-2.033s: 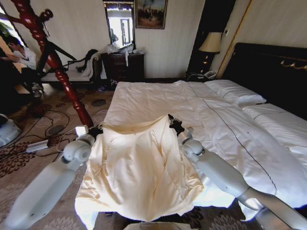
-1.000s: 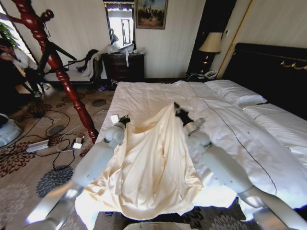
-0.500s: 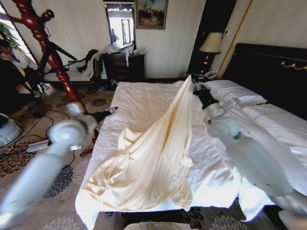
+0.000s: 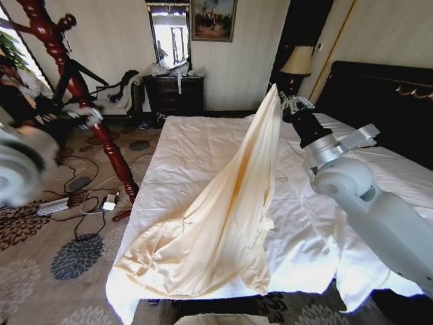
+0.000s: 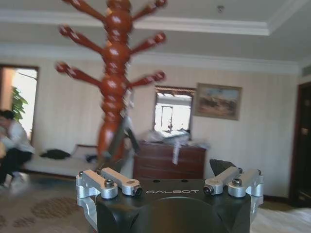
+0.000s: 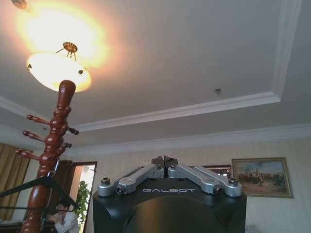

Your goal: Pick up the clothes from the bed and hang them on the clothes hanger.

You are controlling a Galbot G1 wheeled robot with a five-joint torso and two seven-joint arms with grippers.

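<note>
Right gripper (image 4: 287,100) lifting clothes (image 4: 223,223) above bed (image 4: 203,145).

At our ten o'clock stands a red wooden coat stand (image 4: 81,95); at twelve, a dark dresser (image 4: 174,93) below a framed painting (image 4: 212,18).

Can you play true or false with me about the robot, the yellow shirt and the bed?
1. The right gripper is holding the shirt up by one end. True.
2. The whole shirt is up in the air. False: its lower part lies spread on the bed.
3. The left gripper is pinching the shirt too. False: its fingers are open with nothing in them, off to the side by the wooden coat stand.
4. The shirt is pale yellow and the bed cover is white. True.
5. The shirt already hangs on the coat stand. False: it is over the bed.
</note>
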